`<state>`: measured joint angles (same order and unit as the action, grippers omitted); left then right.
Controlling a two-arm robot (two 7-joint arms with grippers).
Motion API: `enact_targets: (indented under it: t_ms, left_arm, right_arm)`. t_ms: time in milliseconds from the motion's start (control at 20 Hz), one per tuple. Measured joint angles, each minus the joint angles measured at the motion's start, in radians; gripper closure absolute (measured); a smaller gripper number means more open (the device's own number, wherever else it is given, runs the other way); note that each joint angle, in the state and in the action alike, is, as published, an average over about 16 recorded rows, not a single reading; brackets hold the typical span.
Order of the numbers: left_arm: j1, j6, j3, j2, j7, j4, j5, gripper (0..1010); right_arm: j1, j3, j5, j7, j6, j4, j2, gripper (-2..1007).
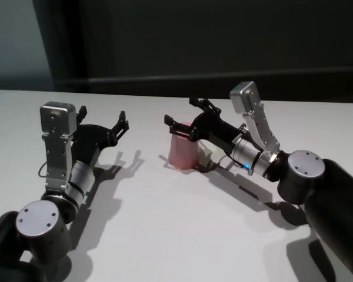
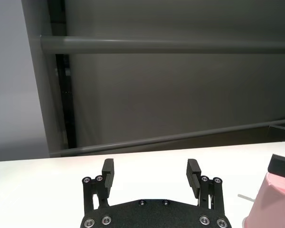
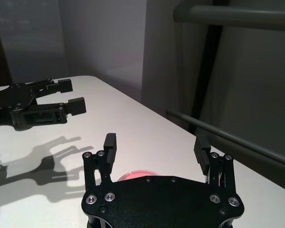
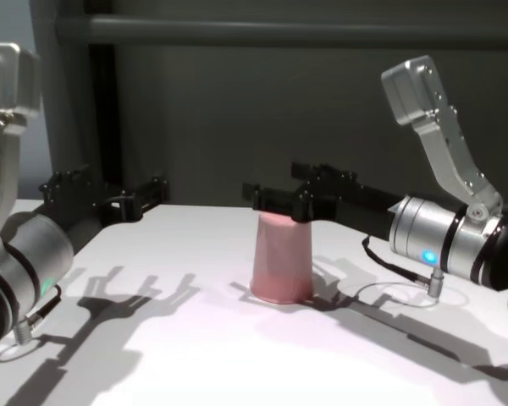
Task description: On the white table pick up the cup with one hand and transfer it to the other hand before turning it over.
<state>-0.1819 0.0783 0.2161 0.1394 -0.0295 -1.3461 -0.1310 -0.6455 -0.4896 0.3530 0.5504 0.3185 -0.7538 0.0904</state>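
Black arms, silver wrists, screw-studded hands.

Dark grey wall (image 4: 237, 110) behind, w/ horiz. grey rail (image 4: 279, 32) up high. Paler bluish-grey panel (image 1: 15, 44) far left. Light from above, hard shadows on white surface.

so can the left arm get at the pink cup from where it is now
Probably yes. The cup stands wide end down on the white table, with bare tabletop between it and the open left gripper. But the open right gripper is just above its top, so only the wall is free.
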Motion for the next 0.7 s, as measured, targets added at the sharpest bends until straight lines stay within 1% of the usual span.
enact_targets:
  t_ms: [150,350,550,700]
  left_arm:
    - [0.0,0.0,0.0,0.0,0.0,0.0,0.0,9]
    - [0.0,0.0,0.0,0.0,0.0,0.0,0.0,9]
    - [0.0,0.0,0.0,0.0,0.0,0.0,0.0,9]
    - [0.0,0.0,0.0,0.0,0.0,0.0,0.0,9]
  right_arm:
    - [-0.001,0.013,-0.023,-0.055,0.026,-0.006,-0.007,3]
    - [0.013,0.034,-0.065,-0.154,0.061,-0.031,-0.013,3]
    - [0.045,0.056,-0.115,-0.27,0.087,-0.074,-0.013,3]
    - [0.077,0.074,-0.151,-0.353,0.097,-0.114,-0.011,3]
